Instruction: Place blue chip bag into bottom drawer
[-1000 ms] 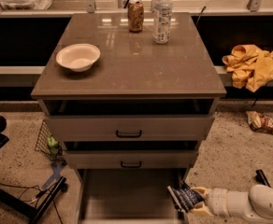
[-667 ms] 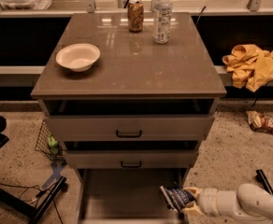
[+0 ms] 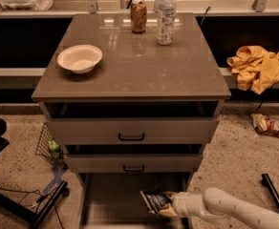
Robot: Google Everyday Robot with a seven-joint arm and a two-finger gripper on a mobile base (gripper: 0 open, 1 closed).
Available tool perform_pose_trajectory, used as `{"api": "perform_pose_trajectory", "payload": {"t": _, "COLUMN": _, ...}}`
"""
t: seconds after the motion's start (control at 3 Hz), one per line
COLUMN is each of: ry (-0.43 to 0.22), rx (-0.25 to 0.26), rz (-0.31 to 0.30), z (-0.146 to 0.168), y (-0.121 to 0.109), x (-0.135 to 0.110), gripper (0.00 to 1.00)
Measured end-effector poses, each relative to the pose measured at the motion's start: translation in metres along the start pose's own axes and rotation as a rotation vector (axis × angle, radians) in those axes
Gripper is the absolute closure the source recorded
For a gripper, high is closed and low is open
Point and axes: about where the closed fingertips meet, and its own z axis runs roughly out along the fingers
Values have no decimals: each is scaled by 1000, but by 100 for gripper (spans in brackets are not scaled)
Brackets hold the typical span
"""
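Observation:
The blue chip bag is dark blue with white lettering and hangs over the right part of the bottom drawer, which is pulled out with a plain flat floor. My gripper comes in from the lower right on a white arm and is shut on the bag's right edge. The bag is held just above the drawer floor, below the front of the middle drawer.
The cabinet top carries a white bowl, a can and a water bottle. A yellow cloth lies on the right ledge, a tan wrapper on the floor, a wire basket and cables at left.
My gripper and the blue chip bag have moved left, from the drawer's right side to further over its floor.

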Motion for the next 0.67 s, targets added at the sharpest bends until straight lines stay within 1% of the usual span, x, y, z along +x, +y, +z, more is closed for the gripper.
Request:
{"api": "perform_pose_trajectory", "payload": {"t": 0.33, "ry": 16, "rx": -35, "rz": -17, "z": 47, "y": -3, "x": 16, "gripper": 100}}
{"api": "perform_pose_trajectory", "payload": {"t": 0.67, "ry": 15, "rx": -41, "rz": -17, "z": 54, "y": -3, "x": 16, "gripper": 85}}
